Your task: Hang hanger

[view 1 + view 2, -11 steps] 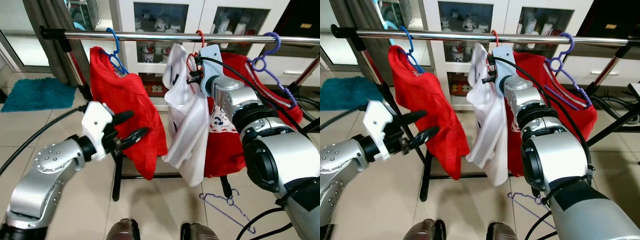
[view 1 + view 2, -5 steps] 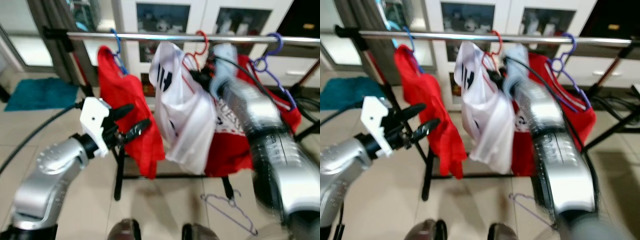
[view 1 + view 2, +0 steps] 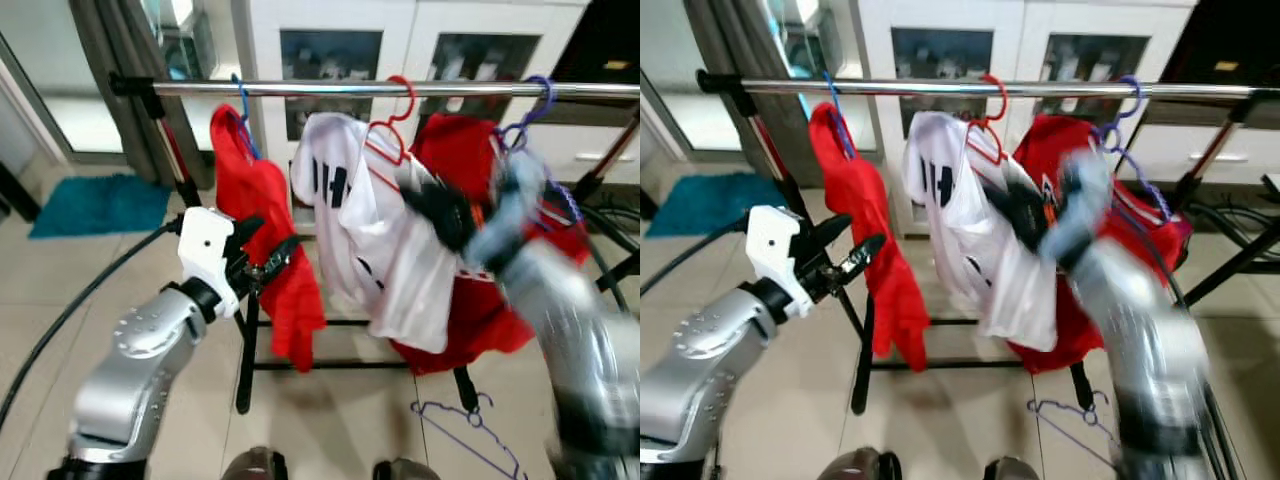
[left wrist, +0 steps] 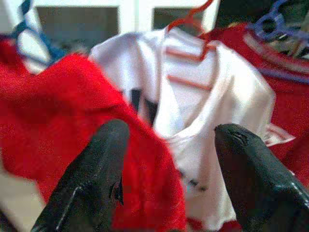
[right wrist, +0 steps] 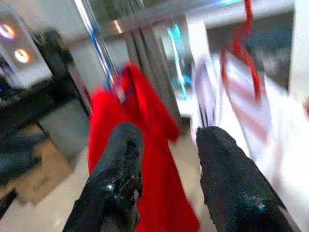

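Red hanger (image 3: 392, 118), with a white shirt (image 3: 385, 250) on it, is being carried by the silver rail (image 3: 400, 89), near its middle, between a red shirt (image 3: 262, 240) on a blue hanger (image 3: 241, 105) and another red shirt on a purple hanger (image 3: 528, 120). Blurred in the eye views, the right gripper (image 5: 166, 159) is being seen clearly from its wrist: fingers parted, nothing held. The left gripper (image 3: 262, 254) is being held apart and empty by the red shirt.

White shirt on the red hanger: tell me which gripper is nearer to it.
Right. The right gripper is against the white shirt, just below the red hanger. The left gripper is off to the side, by the red shirt.
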